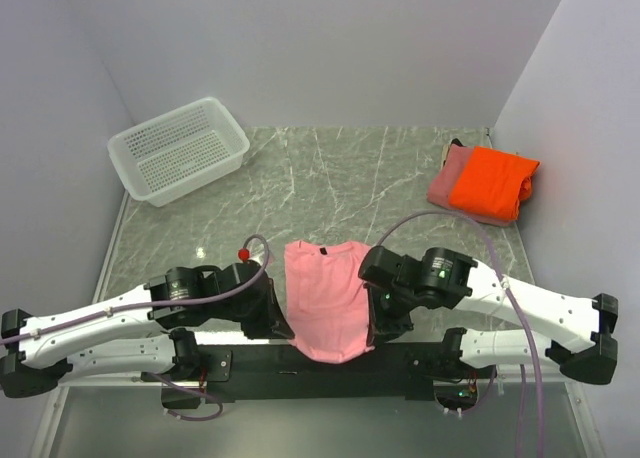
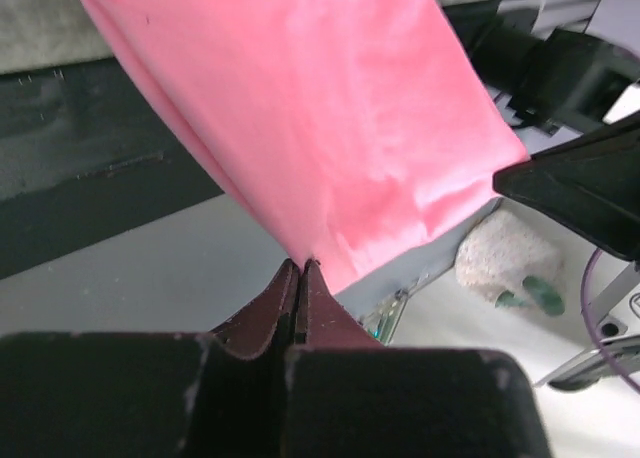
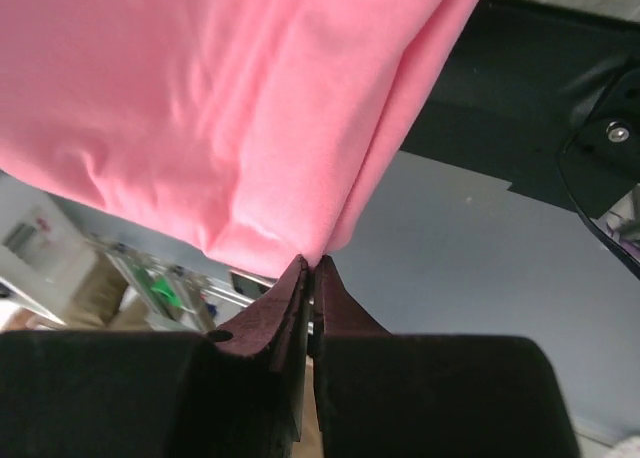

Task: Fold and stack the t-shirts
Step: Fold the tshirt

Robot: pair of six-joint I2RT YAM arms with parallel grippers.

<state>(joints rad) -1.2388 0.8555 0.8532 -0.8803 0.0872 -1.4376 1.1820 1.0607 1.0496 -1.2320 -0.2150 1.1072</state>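
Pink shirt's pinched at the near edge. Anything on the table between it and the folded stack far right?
Nothing visible. The table between the pink shirt and the orange shirt lying on the dusty rose shirt is bare. The white basket sits far left, off that path. Only the right arm and its elbow are on that side.

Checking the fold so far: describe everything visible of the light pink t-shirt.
The light pink t-shirt is soft, smooth cloth folded into a narrow panel. Its far part lies on the marble table; its near end overhangs the edge, corners pinched by the left end effector and right end effector.
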